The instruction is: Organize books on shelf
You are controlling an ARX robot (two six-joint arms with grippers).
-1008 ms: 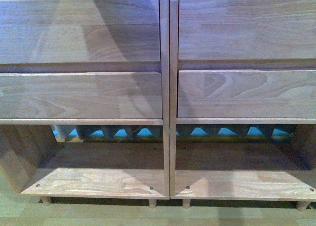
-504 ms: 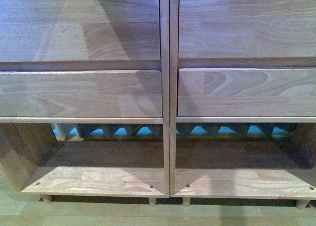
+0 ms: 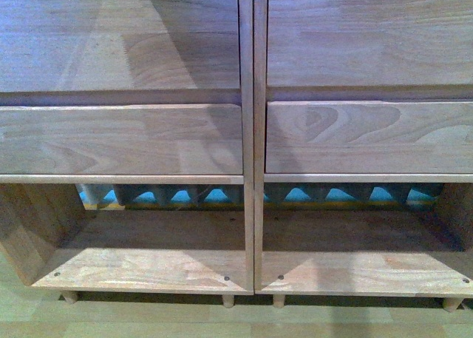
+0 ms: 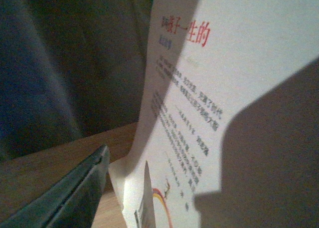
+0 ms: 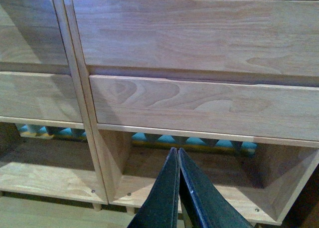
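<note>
Neither end effector shows in the front view. That view faces the shelf (image 3: 251, 131) square on: four plain drawer fronts, two per column, sit above two open compartments at the bottom. The left compartment (image 3: 148, 249) and the right compartment (image 3: 362, 249) hold nothing visible. Through their open backs a band of blue and dark triangles (image 3: 222, 196) runs across. Short round legs (image 3: 228, 301) stand on a pale floor (image 3: 148, 319).

From the left wrist, one dark finger (image 4: 70, 193) of the left end effector is in view, low in the frame, above a wooden surface (image 4: 55, 163). Just beside it stands a white book (image 4: 219, 88), printed with red and dark characters and partly in shadow. Whether the finger touches the book, and whether the left end effector is apart or together, I cannot tell.

From the right wrist, the right end effector (image 5: 178, 188) has its two dark fingers pressed together with nothing between them. It points at the shelf's right column (image 5: 199, 103), in front of the bottom compartment (image 5: 199, 173), clear of the wood.
</note>
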